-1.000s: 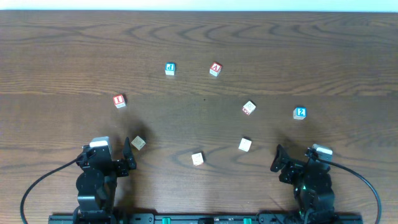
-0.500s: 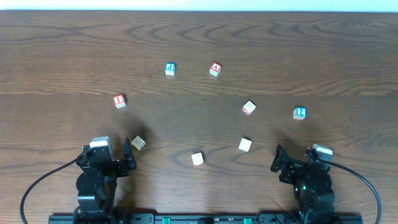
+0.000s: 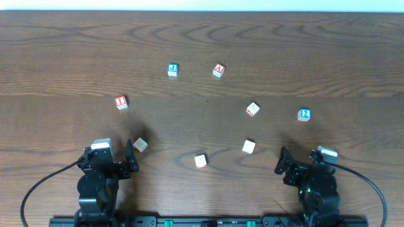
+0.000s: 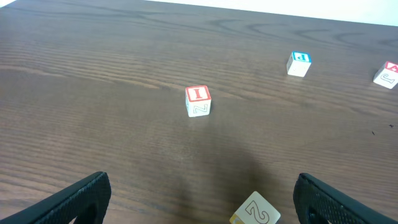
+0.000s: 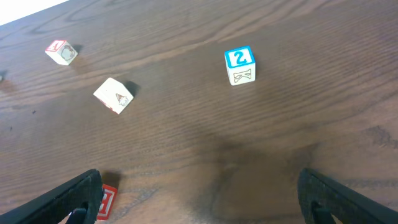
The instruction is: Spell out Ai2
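In the overhead view the red-framed A cube point(image 3: 218, 70) lies at the far middle. The red-framed I cube point(image 3: 121, 102) is to the left, and the blue-framed 2 cube point(image 3: 304, 114) to the right. All three rest apart on the wooden table. My left gripper point(image 3: 110, 157) stands open at the near left; its wrist view shows the I cube point(image 4: 198, 99) ahead and the A cube point(image 4: 388, 73) at the far right. My right gripper point(image 3: 302, 161) stands open at the near right, with the 2 cube point(image 5: 240, 65) ahead. Neither holds anything.
A blue-framed J cube point(image 3: 172, 69) sits left of the A cube. Pale cubes lie scattered: one point(image 3: 140, 145) by my left gripper's right finger, one point(image 3: 201, 161) near the middle front, one point(image 3: 249, 147) with a red side, and one point(image 3: 252, 110) further back.
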Motion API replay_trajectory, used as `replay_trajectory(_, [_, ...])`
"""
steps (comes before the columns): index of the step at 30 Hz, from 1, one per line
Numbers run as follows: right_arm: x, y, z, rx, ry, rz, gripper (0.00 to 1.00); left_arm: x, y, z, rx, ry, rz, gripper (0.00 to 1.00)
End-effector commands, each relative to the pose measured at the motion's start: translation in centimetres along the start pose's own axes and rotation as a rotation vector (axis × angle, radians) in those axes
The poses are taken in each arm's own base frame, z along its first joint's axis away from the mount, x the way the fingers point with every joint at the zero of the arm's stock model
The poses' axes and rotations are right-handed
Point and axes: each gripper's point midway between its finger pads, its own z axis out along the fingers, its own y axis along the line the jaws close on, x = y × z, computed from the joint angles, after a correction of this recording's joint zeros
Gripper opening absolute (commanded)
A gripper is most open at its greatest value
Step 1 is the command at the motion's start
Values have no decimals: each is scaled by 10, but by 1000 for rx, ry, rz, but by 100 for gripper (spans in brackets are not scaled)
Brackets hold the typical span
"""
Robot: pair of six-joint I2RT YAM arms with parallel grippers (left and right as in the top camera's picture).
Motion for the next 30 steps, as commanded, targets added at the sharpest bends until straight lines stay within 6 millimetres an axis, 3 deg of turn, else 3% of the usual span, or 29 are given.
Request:
replay_trajectory(1, [1,-1,1,1,-1,21,99,7,4,3,-22,11,-15,95])
replay_trajectory(25, [1,-1,1,1,-1,21,99,6,4,3,-22,7,-16,95])
replay_trajectory(30, [1,-1,1,1,0,21,99,0,-9,3,56,-11,-62,95])
